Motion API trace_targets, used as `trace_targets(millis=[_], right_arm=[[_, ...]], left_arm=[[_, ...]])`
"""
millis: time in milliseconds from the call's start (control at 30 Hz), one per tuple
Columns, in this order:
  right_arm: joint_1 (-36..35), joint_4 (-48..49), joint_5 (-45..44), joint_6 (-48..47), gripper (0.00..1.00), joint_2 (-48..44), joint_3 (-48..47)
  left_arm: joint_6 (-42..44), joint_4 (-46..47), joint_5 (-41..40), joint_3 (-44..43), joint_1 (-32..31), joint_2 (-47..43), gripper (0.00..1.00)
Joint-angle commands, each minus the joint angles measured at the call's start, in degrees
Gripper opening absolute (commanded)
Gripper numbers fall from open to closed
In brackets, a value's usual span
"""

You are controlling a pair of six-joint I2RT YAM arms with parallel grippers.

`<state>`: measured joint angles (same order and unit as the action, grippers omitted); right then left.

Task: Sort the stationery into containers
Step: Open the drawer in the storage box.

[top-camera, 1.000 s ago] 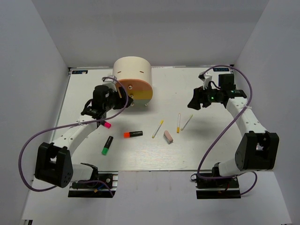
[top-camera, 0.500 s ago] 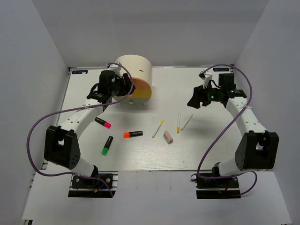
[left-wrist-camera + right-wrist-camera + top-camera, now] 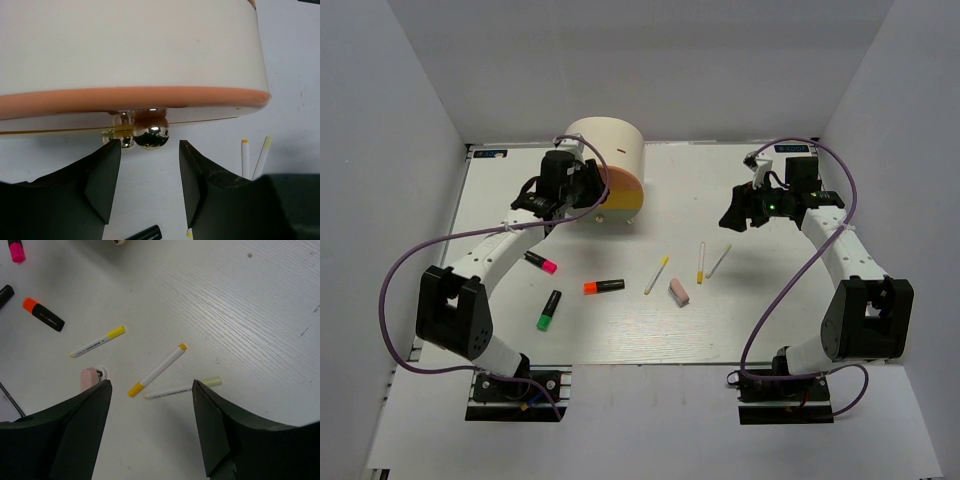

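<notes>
Nearest, in the lower left of the top view, the green highlighter (image 3: pixel 549 310) lies slanted on the desk (image 3: pixel 770 320), its cap at the lower-left end. Right of it the pink stapler (image 3: pixel 679 291) lies alone. The orange-red highlighter (image 3: pixel 604 286) lies almost level, cap to the left. Three white sticks follow: one (image 3: pixel 656 275) leans with its yellow tip to the upper right, the middle one (image 3: pixel 701 262) stands nearly straight up the frame with a yellow end at the bottom, and the third (image 3: pixel 719 260) leans to the upper right. The pink highlighter (image 3: pixel 540 263) points its cap to the lower right.

The right fingers (image 3: pixel 80 430) are spread wide above the sticks, grasping nothing. The left fingers (image 3: pixel 102 175) stand released on either side of a brass knob (image 3: pixel 151 131), with a gap on each side.

Farthest, the cream cabinet (image 3: pixel 605 150) shows its orange drawer (image 3: pixel 620 185) above its yellow drawer (image 3: pixel 623 205). What is inside the drawers cannot be seen.
</notes>
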<state>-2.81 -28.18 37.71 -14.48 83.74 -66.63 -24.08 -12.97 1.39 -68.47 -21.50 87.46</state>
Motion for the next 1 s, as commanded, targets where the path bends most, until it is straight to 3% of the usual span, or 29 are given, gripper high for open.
trace_targets(millis=[0, 433, 967], right_arm=[[-0.2, 1.7, 1.0, 0.6, 0.72, 0.0, 0.4], [-0.3, 1.9, 1.0, 0.4, 0.72, -0.5, 1.1], [-0.2, 1.8, 0.8, 0.2, 0.72, -1.0, 1.4]], left_arm=[[0.1, -2.1, -3.6, -2.9, -0.7, -2.3, 0.60], [0.1, -4.9, -10.9, -6.8, -2.5, -1.8, 0.56], [-1.0, -7.0, -10.9, -9.0, -3.0, 0.5, 0.52]])
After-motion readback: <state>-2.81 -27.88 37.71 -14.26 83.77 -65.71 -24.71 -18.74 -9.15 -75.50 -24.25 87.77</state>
